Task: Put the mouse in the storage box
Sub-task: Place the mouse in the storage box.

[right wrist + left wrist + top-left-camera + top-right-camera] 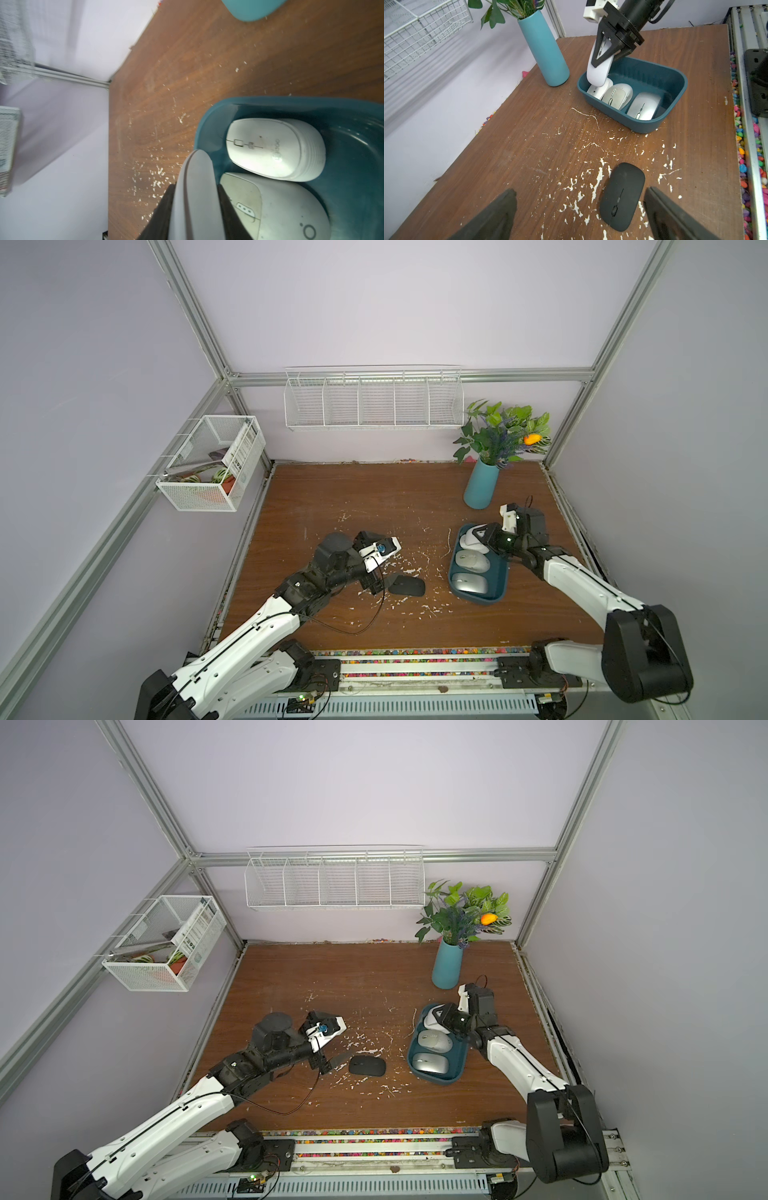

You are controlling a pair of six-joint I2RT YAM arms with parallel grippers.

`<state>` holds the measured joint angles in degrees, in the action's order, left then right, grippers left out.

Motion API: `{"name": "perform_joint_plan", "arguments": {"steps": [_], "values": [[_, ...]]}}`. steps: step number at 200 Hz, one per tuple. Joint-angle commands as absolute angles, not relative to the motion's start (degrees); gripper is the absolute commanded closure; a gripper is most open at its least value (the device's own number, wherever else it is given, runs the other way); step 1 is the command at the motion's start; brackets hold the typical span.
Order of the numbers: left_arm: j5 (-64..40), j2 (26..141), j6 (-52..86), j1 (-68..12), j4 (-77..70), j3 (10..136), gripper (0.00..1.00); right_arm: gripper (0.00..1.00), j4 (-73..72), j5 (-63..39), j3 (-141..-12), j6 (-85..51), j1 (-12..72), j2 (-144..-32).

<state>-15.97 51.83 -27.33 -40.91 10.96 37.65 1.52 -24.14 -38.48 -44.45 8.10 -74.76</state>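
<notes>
1. White mouse (598,70) hangs tilted over one end of the storage box (643,126), pinched by your right fingers (164,209).
2. Release here and it may land on the boxed mice (617,95) and tip out.
3. Left fingers (500,212) are spread, black mouse (622,197) between them, beside the box.

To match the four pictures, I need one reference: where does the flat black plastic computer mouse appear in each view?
Top view: black mouse on the table, beside the dark teal plastic storage box.
Top view: black mouse, same spot.
Left wrist: black mouse nearest the camera.
Right wrist: not in it.
Shared landmark: the storage box.
</notes>
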Motion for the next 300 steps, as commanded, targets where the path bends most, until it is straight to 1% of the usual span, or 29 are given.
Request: {"name": "perform_joint_plan", "arguments": {"steps": [1,42,71,105,136,159,185,196,213,234,273,300], "values": [[-13.2,52.7,-23.6,-41.0,9.7,38.1,0.00,0.79,2.1,-26.2,-40.1,-42.1,7.7,-78.7],[-11.2,53.1,-22.4,-41.0,9.3,38.6,0.00,0.79,-0.6,-24.9,-40.9,-42.8,7.4,-83.7],[-11.0,52.9,-21.9,-41.0,9.3,38.2,0.00,0.76,-2.3,-24.5,-40.8,-43.4,6.9,-85.7],[-11.5,53.3,-22.2,-41.0,9.5,38.1,0.00,0.68,-3.5,-24.3,-40.6,-43.8,6.1,-87.2],[-10.8,53.6,-21.8,-41.0,9.5,38.2,0.00,0.52,-2.6,-24.2,-40.9,-43.4,5.9,-87.3],[-11.0,53.7,-21.5,-41.0,9.6,38.3,0.01,0.43,-0.5,-22.3,-41.2,-42.7,5.6,-85.9],[-12.2,54.2,-21.5,-41.0,10.1,38.5,0.00,0.38,3.9,-19.7,-42.6,-41.0,5.2,-84.0],[-13.0,54.4,-21.4,-41.0,10.5,38.5,0.00,0.35,6.6,-17.4,-43.2,-40.4,5.1,-82.9],[-13.8,54.7,-21.5,-41.0,10.7,38.4,0.00,0.28,11.7,-11.7,-44.0,-40.1,5.0,-80.3],[-12.2,55.1,-20.3,-41.0,10.0,38.4,0.00,0.21,12.6,-7.7,-43.2,-39.1,5.0,-76.1],[-16.7,56.8,-21.4,-41.0,12.2,38.7,0.00,0.18,15.8,-5.6,-43.5,-36.6,4.9,-69.9],[-20.2,60.5,-22.6,-41.0,15.2,40.5,0.00,0.21,17.0,-5.1,-42.1,-34.2,6.5,-64.4]]}}
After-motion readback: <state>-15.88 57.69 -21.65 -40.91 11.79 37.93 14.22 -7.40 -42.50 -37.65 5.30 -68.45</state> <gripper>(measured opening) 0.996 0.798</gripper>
